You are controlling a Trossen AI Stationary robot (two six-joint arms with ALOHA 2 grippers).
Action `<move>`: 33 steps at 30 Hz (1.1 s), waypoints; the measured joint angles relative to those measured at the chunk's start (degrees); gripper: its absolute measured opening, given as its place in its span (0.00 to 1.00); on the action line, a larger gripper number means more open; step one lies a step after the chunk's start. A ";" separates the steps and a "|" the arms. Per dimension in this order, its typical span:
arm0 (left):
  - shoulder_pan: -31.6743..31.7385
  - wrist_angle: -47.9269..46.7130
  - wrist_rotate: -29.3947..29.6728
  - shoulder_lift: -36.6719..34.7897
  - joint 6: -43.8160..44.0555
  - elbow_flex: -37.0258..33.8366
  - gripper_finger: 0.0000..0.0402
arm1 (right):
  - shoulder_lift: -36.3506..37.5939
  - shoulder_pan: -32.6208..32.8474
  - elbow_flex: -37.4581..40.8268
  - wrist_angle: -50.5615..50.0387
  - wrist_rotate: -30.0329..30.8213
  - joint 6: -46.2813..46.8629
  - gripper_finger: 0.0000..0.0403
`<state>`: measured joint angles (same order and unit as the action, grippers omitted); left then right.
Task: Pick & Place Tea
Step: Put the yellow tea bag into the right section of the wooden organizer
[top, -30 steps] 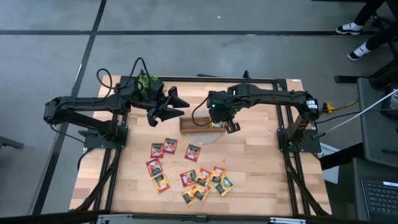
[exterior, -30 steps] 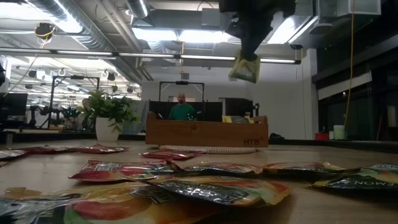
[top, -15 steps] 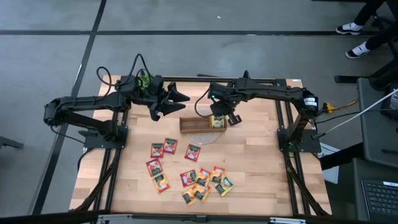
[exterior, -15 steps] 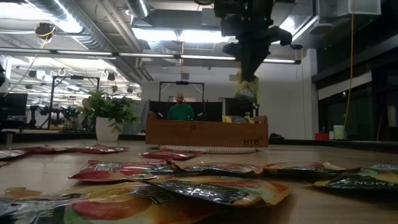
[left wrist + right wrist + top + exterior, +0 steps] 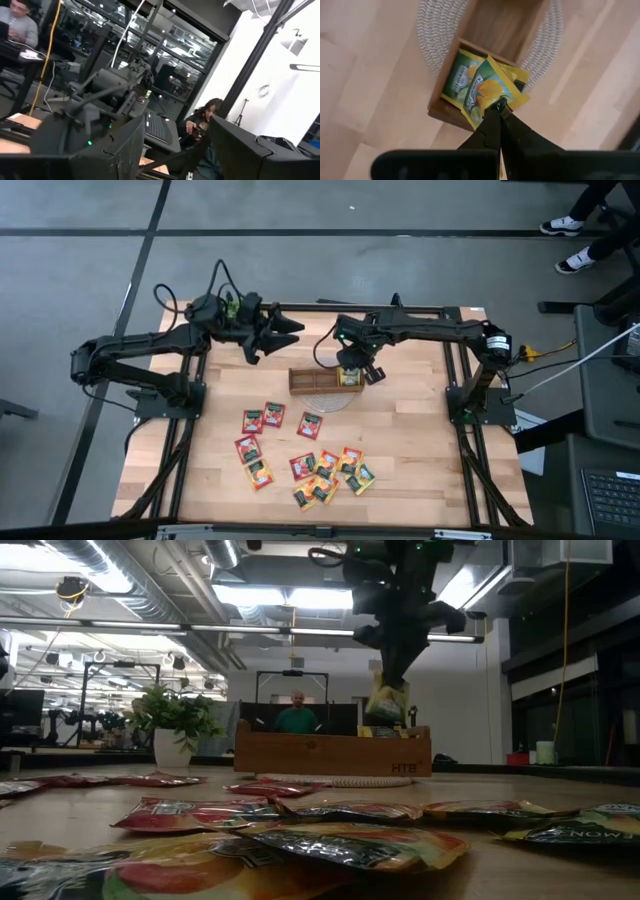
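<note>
Tea sachets: most lying loose on wooden table, scattered in red, orange and yellow-green across middle and near part, some overlapping; seen up close and flat in low view.

One yellow-green sachet pinched by a corner in right gripper, fingers shut tight on it, hanging over right-end compartment of wooden tray. In low view same sachet dangling just above tray's top edge, lower part level w/ rim or just behind it; touching or not, can't tell. Another yellow-green sachet already lying in that compartment, directly under held one.

Tray sitting on round woven mat, toward far side of table, well apart from loose sachets.

Left gripper held off far-left of tray, near potted plant, fingers part open, nothing between them; wrist view shows two dark fingers apart w/ only room beyond. Not touching tray or any sachet.

Plant also visible in low view, left of tray. Person in green top seated behind tray in background; another person seen beyond table in left wrist view.
</note>
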<state>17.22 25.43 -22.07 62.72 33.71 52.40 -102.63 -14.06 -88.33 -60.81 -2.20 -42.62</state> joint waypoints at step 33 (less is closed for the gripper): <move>1.70 0.00 0.07 0.02 0.04 0.00 0.54 | 0.00 -0.07 5.37 6.25 1.59 3.93 0.21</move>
<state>18.92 25.43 -22.00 62.74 33.76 52.40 -102.63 -14.13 -82.96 -54.57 -0.61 -38.69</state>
